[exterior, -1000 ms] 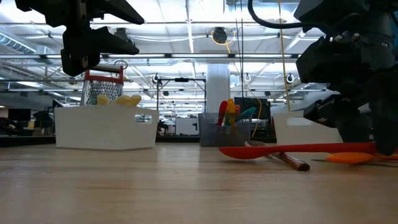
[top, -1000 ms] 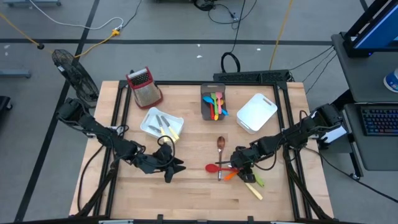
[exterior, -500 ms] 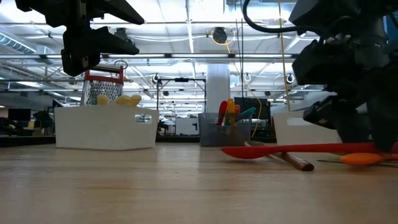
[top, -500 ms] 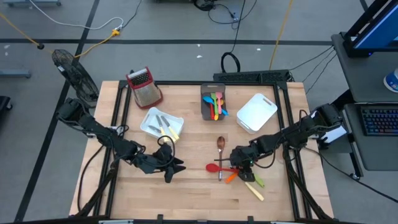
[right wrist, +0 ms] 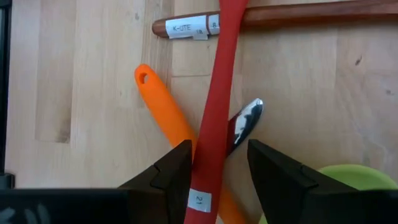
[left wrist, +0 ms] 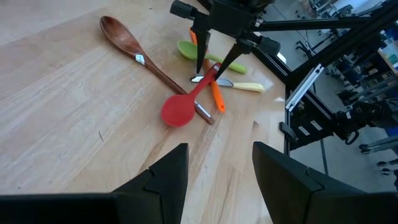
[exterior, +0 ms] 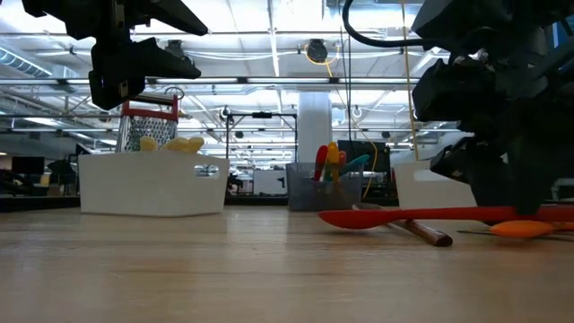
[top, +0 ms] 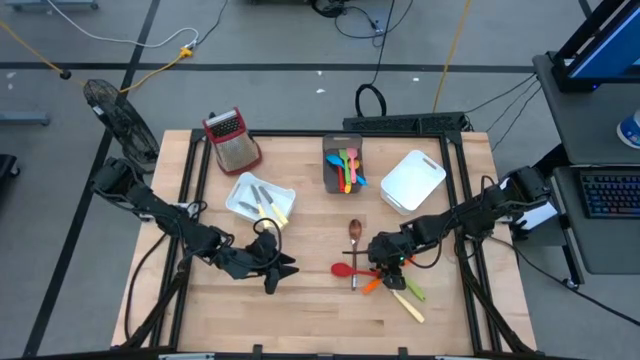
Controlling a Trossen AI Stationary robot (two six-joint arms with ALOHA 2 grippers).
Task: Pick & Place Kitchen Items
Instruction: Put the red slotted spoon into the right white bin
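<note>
A red spoon (top: 350, 268) lies with its bowl on the table and its handle (right wrist: 219, 93) across the brown wooden spoon (top: 355, 238) and an orange utensil (right wrist: 163, 106). A green spoon (top: 413, 291) and a cream-handled piece of cutlery (top: 408, 306) lie beside them. My right gripper (top: 385, 262) is open and points steeply down, one finger on each side of the red handle. My left gripper (top: 280, 268) hangs open above bare table left of the pile, holding nothing. My right gripper comes from above, slanting in from the table's right, its fingers (right wrist: 180, 168) lying across the red spoon's handle (right wrist: 208, 162) near the free end. I cannot tell whether they touch it. The spoon lies on the pile and the table.
A grey bin (top: 343, 170) holding coloured utensils stands at the far middle. A white bin (top: 258, 198) with cutlery is left of centre, and another white bin (top: 412, 181) is at the far right. A red-topped grater (top: 232, 140) stands at the far left.
My right gripper has edged slightly toward the table's left over the red spoon's handle, still open. The spoon and the left arm have kept still.
</note>
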